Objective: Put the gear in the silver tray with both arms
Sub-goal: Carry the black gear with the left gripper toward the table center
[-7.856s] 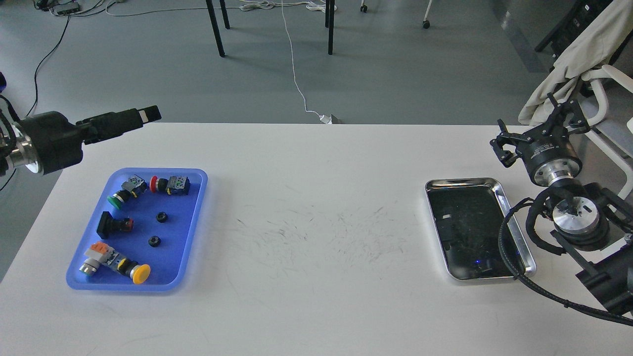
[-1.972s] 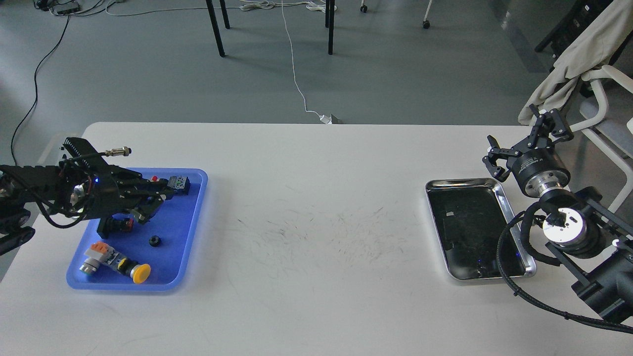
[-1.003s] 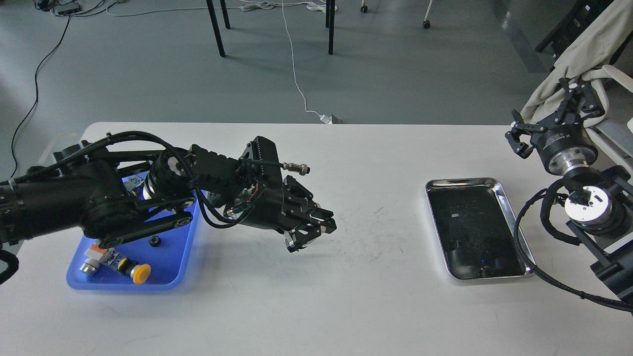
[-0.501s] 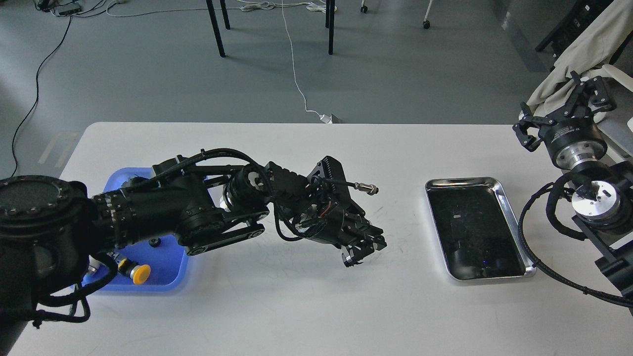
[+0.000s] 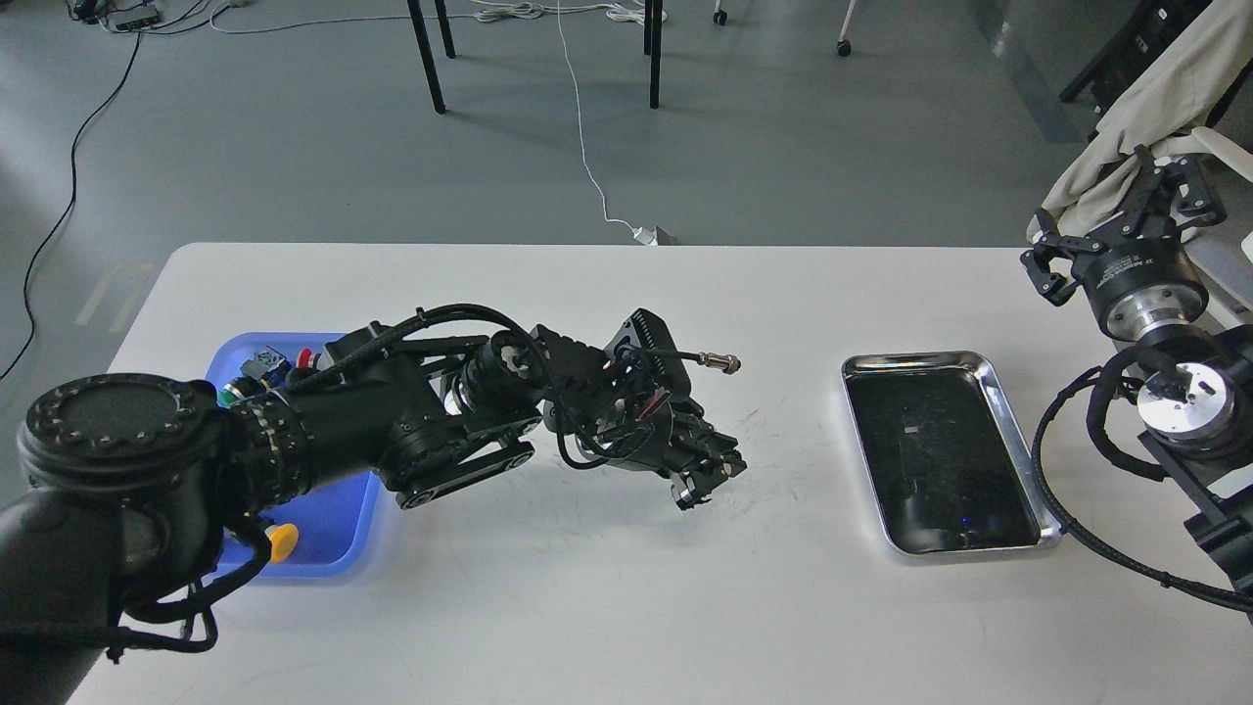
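Note:
My left arm reaches in from the left across the white table [image 5: 607,607]. Its gripper [image 5: 701,481] hangs just above the table's middle, left of the silver tray [image 5: 920,360]. Its jaws are drawn together on a small dark piece, the gear [image 5: 688,496], which is mostly hidden by the fingers. The silver tray lies at the right with nothing in it, its dark bottom reflecting. My right gripper [image 5: 1116,225] is open and empty. It is held high beyond the tray's far right corner, off the table's right edge.
The blue plastic tray [image 5: 338,514] lies at the left, mostly covered by my left arm. A yellow push button [image 5: 282,541] and other switch parts [image 5: 262,364] show in it. A chair with beige cloth [image 5: 1155,98] stands behind my right gripper. Table legs and cables are on the floor beyond.
My left gripper dipped into the blue tray, then swung right to the table's middle; in the last half second it drew slightly back left. My right gripper rose and moved right.

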Robot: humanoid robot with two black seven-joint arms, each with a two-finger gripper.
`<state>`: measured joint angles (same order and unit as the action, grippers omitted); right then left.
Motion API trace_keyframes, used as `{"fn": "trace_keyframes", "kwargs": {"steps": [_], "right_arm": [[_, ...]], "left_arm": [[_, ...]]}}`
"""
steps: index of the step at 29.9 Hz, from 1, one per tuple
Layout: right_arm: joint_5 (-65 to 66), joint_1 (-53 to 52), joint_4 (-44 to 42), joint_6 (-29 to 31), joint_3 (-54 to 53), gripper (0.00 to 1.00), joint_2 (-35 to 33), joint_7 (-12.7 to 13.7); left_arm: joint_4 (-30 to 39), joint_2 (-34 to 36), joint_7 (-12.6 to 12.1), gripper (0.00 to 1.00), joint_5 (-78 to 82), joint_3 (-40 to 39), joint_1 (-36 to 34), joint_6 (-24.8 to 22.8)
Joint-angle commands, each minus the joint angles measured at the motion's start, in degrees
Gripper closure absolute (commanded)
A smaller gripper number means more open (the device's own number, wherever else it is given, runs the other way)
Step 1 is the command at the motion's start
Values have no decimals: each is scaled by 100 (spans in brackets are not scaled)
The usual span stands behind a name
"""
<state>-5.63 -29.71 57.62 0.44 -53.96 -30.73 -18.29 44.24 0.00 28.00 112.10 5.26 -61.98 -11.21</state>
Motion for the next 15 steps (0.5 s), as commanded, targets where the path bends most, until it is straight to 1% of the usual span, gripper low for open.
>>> {"fn": "trace_keyframes", "kwargs": {"steps": [1, 7, 9, 11, 15], "right_arm": [[0, 0, -5, 0, 0, 1, 6, 1], [0, 0, -14, 0, 26, 1, 6, 1], [0, 0, -22, 0, 44, 1, -3, 1], [0, 0, -14, -9, 44, 1, -3, 1], [0, 9, -14, -9, 61, 1, -3, 1]], "left_arm": [[-38, 0, 0, 82, -12, -16, 36, 5], [-38, 0, 0, 79, -135, -8, 72, 5], [-38, 0, 0, 76, -135, -16, 72, -4], [-38, 0, 0, 72, -188, -16, 72, -4], [-38, 0, 0, 71, -320, 1, 72, -4]]}}
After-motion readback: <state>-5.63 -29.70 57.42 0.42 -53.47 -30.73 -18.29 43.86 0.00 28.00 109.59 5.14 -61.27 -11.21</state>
